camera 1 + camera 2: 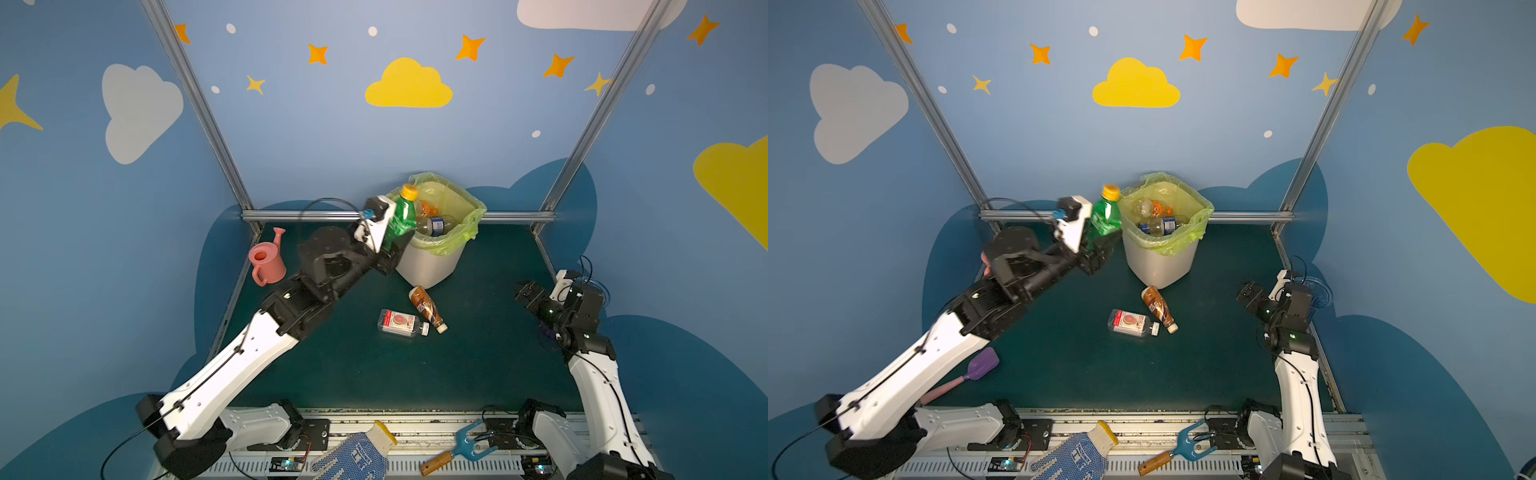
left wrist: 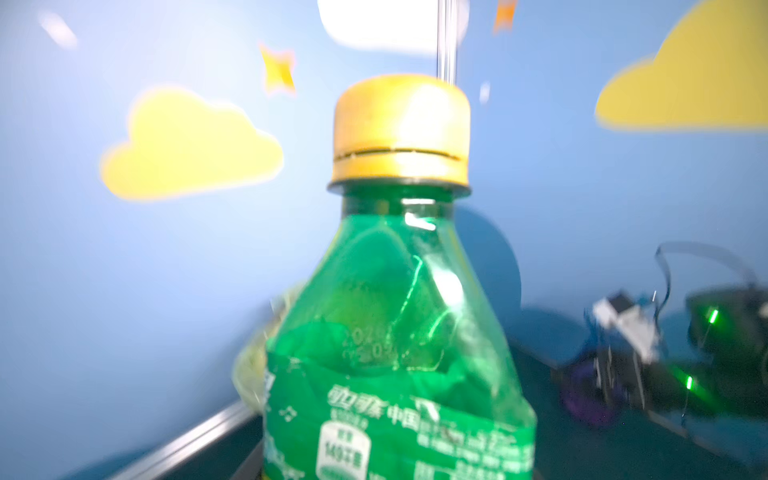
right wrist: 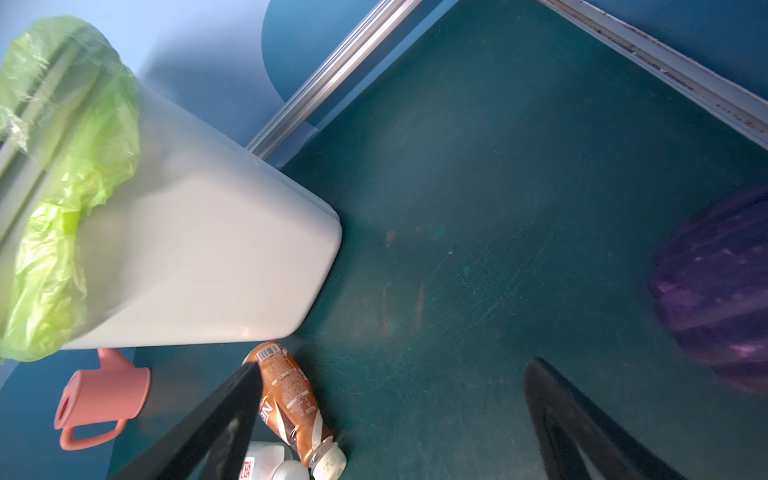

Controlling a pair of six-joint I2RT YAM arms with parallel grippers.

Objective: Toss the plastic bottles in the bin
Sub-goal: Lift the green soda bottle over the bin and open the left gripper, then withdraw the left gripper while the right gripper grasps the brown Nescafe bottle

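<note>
Both top views: high at the front edge, angled down toward the back wall [image 1: 374, 137], whole mat [image 1: 478, 365] in frame. Left wrist: point-blank on green bottle [image 2: 395, 332], blurred. Right wrist: close above mat, shares bin [image 3: 199, 249] and brown bottle [image 3: 286, 399] with top views

Blue walls [image 1: 316, 137] close in the space, and the yellow cloud [image 1: 408, 85] painted on the back wall serves as landmark. Orange stars [image 1: 470, 47] and pale dots [image 1: 372, 31] scatter above and beside it, a white cloud [image 1: 139, 110] sits far to its left, and a second yellow one [image 1: 735, 183] far to its right. Two slanting aluminium posts [image 1: 198, 104] flank it and meet a horizontal rail [image 1: 519, 216] below it, where darker blue cloud shapes [image 1: 579, 199] line the wall foot and the scuffed dark green bench [image 1: 478, 353] spreads forward.
</note>
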